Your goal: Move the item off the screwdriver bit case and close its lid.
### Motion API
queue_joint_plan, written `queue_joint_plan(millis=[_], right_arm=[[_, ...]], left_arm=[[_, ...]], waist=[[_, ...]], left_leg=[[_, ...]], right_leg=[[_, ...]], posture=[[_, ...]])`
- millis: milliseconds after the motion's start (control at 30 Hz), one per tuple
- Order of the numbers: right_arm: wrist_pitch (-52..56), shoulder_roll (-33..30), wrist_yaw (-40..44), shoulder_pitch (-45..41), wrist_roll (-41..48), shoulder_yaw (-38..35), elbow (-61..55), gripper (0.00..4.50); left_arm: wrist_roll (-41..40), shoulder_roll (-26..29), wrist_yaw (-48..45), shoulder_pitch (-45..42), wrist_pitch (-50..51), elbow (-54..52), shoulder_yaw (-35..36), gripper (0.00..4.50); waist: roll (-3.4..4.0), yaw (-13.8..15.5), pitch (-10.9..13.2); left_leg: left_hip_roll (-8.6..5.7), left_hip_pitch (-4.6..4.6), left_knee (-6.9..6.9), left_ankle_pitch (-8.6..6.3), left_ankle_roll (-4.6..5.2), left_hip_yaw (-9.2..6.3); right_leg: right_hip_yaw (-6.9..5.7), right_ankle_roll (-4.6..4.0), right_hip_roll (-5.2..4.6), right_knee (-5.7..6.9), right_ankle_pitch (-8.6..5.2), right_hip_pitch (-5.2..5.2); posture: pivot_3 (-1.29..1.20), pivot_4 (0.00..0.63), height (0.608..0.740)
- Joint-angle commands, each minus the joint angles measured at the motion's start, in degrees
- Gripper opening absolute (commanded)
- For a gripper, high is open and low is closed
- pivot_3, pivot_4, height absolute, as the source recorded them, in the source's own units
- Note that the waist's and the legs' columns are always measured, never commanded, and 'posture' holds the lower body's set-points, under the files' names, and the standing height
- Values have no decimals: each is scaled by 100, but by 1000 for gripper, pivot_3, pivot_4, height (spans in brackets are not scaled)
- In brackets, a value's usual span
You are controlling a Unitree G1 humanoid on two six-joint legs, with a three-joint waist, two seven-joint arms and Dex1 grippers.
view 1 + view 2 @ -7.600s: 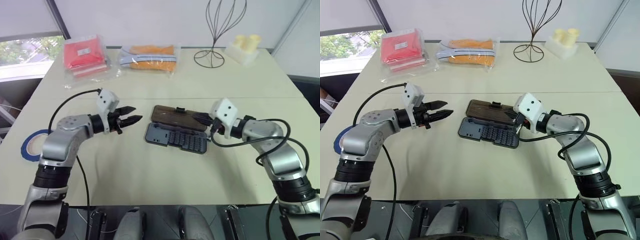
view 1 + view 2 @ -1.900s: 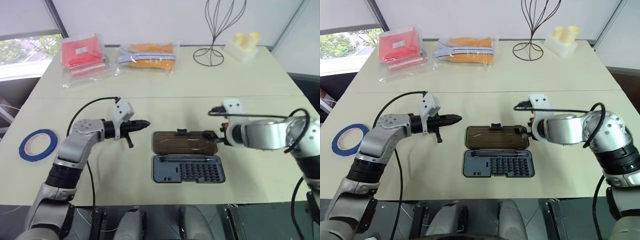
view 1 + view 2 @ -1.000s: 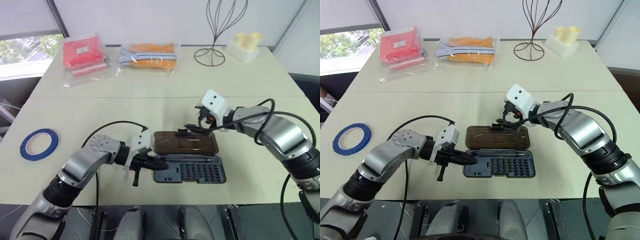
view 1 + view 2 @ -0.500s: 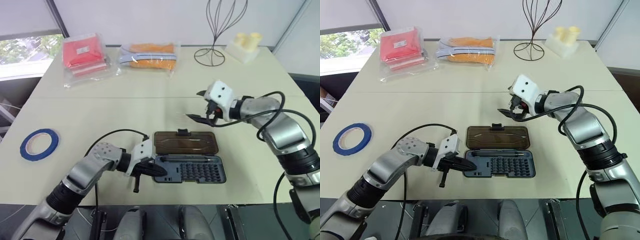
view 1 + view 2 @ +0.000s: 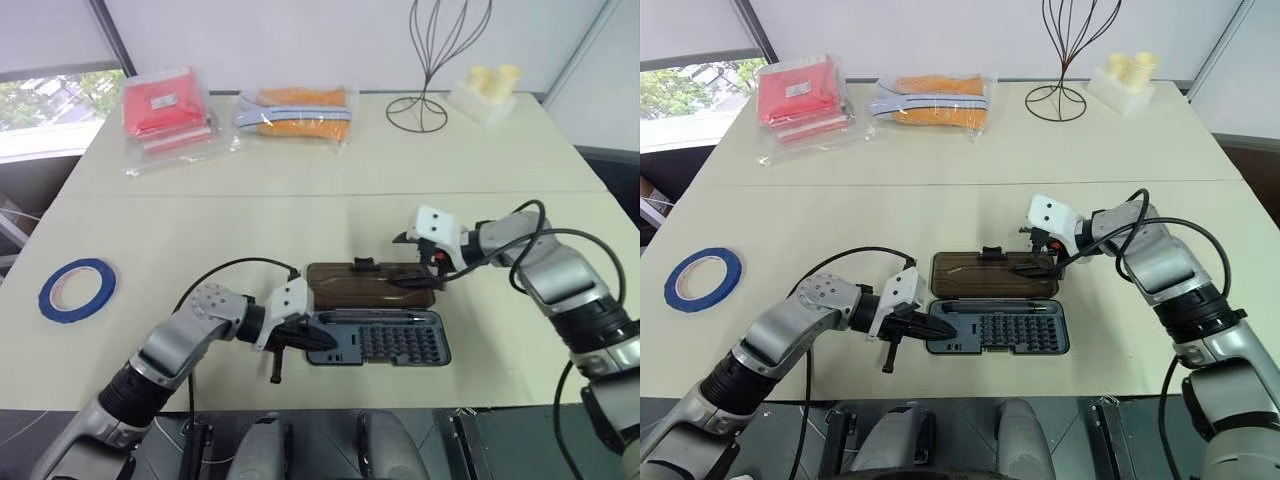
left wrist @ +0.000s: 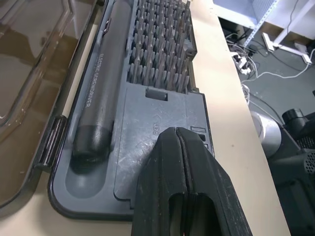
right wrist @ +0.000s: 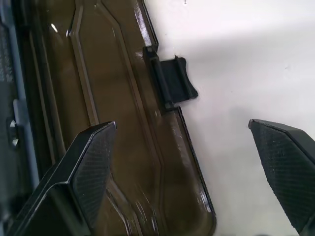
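Tabletop (image 5: 330, 190) | R gripper (image 5: 1040, 262) dropped over lid (image 5: 990, 274), jaws wide (was higher) | L gripper (image 5: 925, 329) jaws shut, pinning case (image 5: 1000, 335) | tape (image 5: 704, 279) off → close next

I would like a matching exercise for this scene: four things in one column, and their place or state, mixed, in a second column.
1. blue tape roll
2. lid
3. left claw
4. right claw

a. shut, at the tray's left end
b. open, over the lid's far edge
c. lying flat open on the table
d. near the table's left edge

Pairs: 1-d, 2-c, 3-a, 4-b
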Motion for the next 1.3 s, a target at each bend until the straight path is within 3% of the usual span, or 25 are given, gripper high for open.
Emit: queue_joint_plan(millis=[33, 600, 700, 900, 1300], right_arm=[[-98, 98, 81, -252, -112, -161, 244, 4488], [-571, 502, 131, -526, -574, -242, 1373, 4488], [-561, 497, 192, -489, -607, -213, 1349, 3666], [-572, 505, 262, -392, -697, -167, 1262, 555], [-642, 589, 604, -273, -979, 84, 1084, 555]], left_arm=[[30, -7, 1, -52, -45, -15, 21, 0], [96, 58, 78, 169, -105, -238, -34, 0], [116, 99, 48, 172, -142, -231, -45, 0], [165, 96, 42, 112, -206, -168, -33, 0], [213, 47, 121, 143, -210, -190, 5, 0]], waist=[[0, 1, 0], [0, -4, 0], [0, -6, 0], [0, -8, 0], [0, -5, -3]], left_leg=[[0, 0, 0, 1, -1, 0], [0, 1, 1, 4, -7, 0], [0, 2, 1, 4, -7, -1], [0, 2, 2, 4, -7, 0], [0, 9, 7, 4, -7, -1]], right_leg=[[0, 0, 0, 0, 0, 0], [1, 0, -1, 7, 0, 0], [0, 0, 0, 8, 0, 0], [0, 0, 0, 8, 0, 0], [1, 0, 0, 15, 0, 5]], posture=[[0, 150, 740], [0, 150, 740], [0, 150, 740], [0, 150, 740], [0, 150, 740]])
